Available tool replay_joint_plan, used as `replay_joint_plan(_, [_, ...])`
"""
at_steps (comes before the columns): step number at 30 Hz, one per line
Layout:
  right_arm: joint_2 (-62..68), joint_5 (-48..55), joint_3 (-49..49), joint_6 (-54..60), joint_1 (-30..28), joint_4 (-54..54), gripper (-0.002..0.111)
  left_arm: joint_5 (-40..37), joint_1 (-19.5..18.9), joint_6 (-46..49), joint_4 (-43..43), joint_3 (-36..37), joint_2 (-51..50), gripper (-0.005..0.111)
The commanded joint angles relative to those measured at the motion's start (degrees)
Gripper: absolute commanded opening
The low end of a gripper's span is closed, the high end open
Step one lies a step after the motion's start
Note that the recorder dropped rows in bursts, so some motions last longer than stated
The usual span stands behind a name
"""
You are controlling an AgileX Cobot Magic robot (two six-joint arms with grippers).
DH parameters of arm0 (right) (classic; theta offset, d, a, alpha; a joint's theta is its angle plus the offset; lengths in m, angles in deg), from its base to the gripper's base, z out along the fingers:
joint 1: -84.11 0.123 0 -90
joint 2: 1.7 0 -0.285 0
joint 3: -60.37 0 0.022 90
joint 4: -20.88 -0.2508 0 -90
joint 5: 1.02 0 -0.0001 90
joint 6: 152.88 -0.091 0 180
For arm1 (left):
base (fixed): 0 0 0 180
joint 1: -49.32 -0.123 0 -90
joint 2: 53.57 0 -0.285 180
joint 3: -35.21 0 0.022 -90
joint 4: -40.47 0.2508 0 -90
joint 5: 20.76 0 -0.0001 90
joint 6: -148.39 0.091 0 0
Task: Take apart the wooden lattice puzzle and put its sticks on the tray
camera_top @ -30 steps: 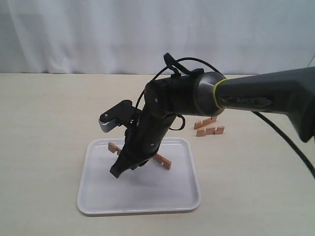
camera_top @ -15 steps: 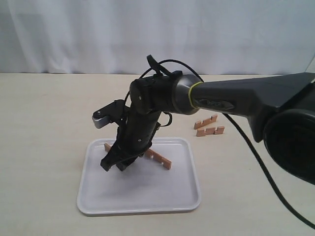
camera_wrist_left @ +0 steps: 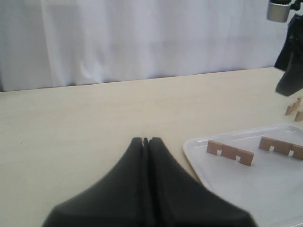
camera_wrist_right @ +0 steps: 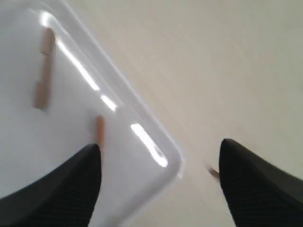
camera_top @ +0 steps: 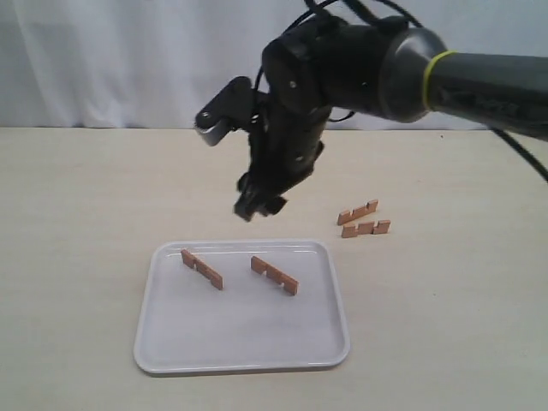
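Right pincer [camera_top: 255, 204] hung empty over the back rim of the tray [camera_top: 154, 358], its fingers [camera_wrist_right: 71, 184] spread wide on the wrist cam. Left pincer [camera_wrist_left: 145, 142] was squeezed shut on nothing, high over the bench [camera_top: 77, 197] on the left-edge side of the tray.

The lattice was fully apart. The first stick [camera_top: 202, 269] and second stick [camera_top: 274, 275] stood on edge inside the tray, which sat near the front edge, roughly mid-width. The third stick [camera_top: 357, 212] and fourth stick [camera_top: 366, 228] lay side by side on the bare bench, just past the tray's back right corner. I couldn't tell if they touched.

My guess was that these things are super light and stiff, but thin, so they'd skid or flip if nudged. I'd pinch one across its flat faces at the solid middle between the notches, not at the skinny ends.
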Motion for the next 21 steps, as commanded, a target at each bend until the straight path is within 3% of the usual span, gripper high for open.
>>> replay_joint_plan(1, [-1.3, 4.9, 1.0, 7.3, -7.2, 3.6, 0.06, 0.6, 0.1, -0.2, 0.0, 0.1, 0.0, 0.0])
replay_joint_plan(4, [-1.3, 4.7, 3.4, 13.2, -13.0, 2.2, 0.05, 0.6, 0.1, -0.2, 0.0, 0.1, 0.0, 0.0])
replay_joint_plan(10, [-1.3, -1.2, 8.6, 14.1, -22.1, -0.8, 0.034, 0.6, 0.1, -0.2, 0.0, 0.1, 0.0, 0.0])
replay_joint_plan(21, [3.4, -10.3, 9.6, 13.1, -24.3, -6.0, 0.035, 0.6, 0.1, -0.2, 0.0, 0.1, 0.0, 0.0])
